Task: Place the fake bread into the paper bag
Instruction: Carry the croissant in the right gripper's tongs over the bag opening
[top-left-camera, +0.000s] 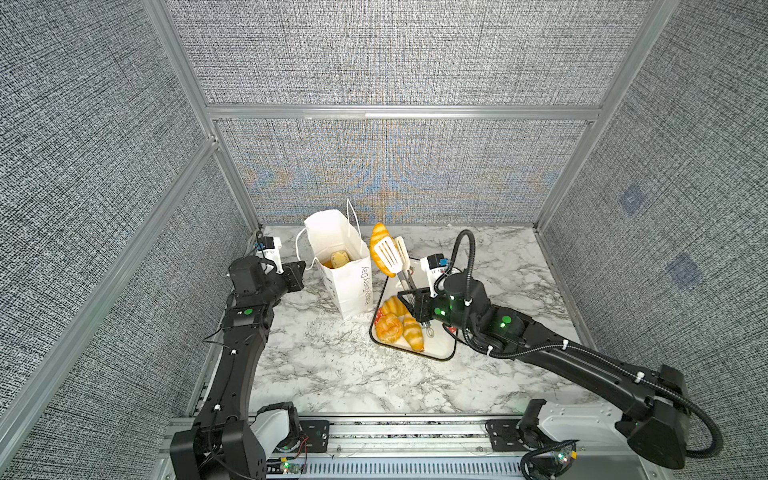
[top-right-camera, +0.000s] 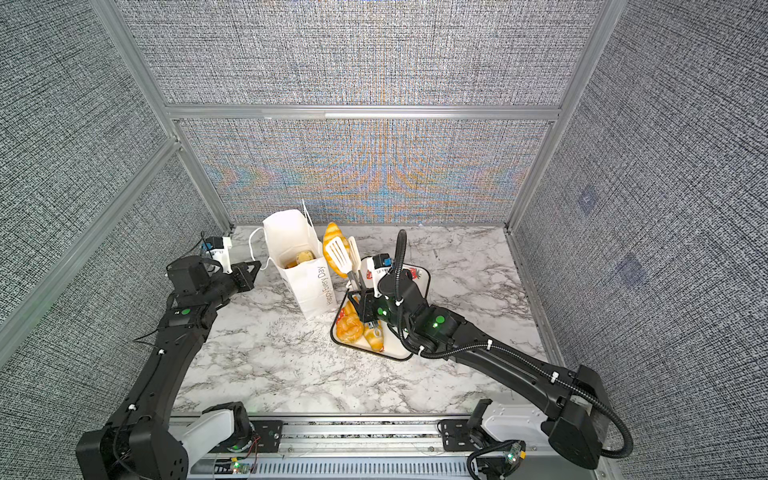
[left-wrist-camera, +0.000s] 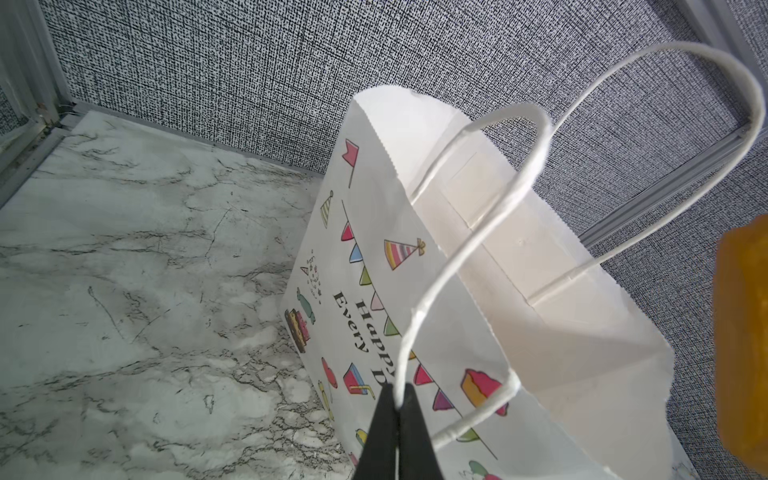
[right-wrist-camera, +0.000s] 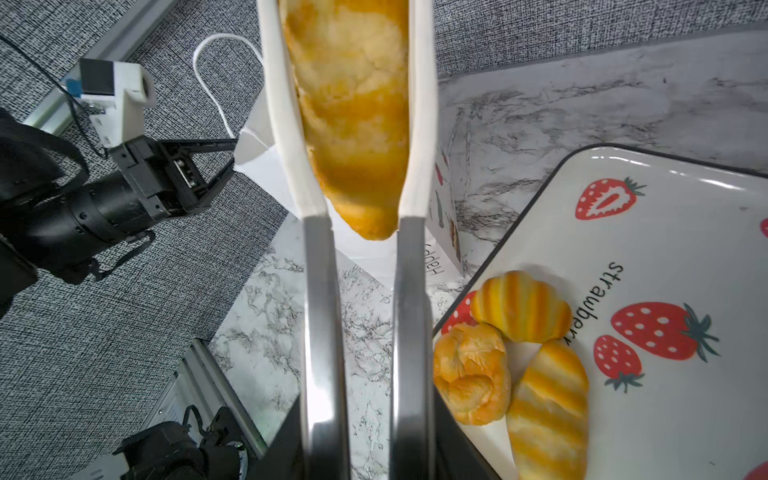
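The white paper bag (top-left-camera: 347, 286) (top-right-camera: 309, 286) (left-wrist-camera: 415, 249) stands open at the back of the table, with small fake bread (top-left-camera: 338, 258) (top-right-camera: 303, 256) inside. My left gripper (top-left-camera: 305, 263) (left-wrist-camera: 398, 395) is shut on the bag's cord handle (left-wrist-camera: 419, 311). My right gripper (top-left-camera: 411, 297) (right-wrist-camera: 368, 449) is shut on metal tongs (top-left-camera: 395, 255) (right-wrist-camera: 320, 291) with white tips. The tongs pinch a long braided loaf (top-left-camera: 377, 241) (top-right-camera: 331, 237) (right-wrist-camera: 353, 104), held up just right of the bag's mouth.
A strawberry-printed tray (top-left-camera: 436, 351) (right-wrist-camera: 665, 249) lies under my right arm. On it are a croissant (right-wrist-camera: 521, 305), a round swirl (right-wrist-camera: 471, 374) and a striped roll (right-wrist-camera: 548, 411). Grey fabric walls with metal posts enclose the marble table (top-left-camera: 332, 365).
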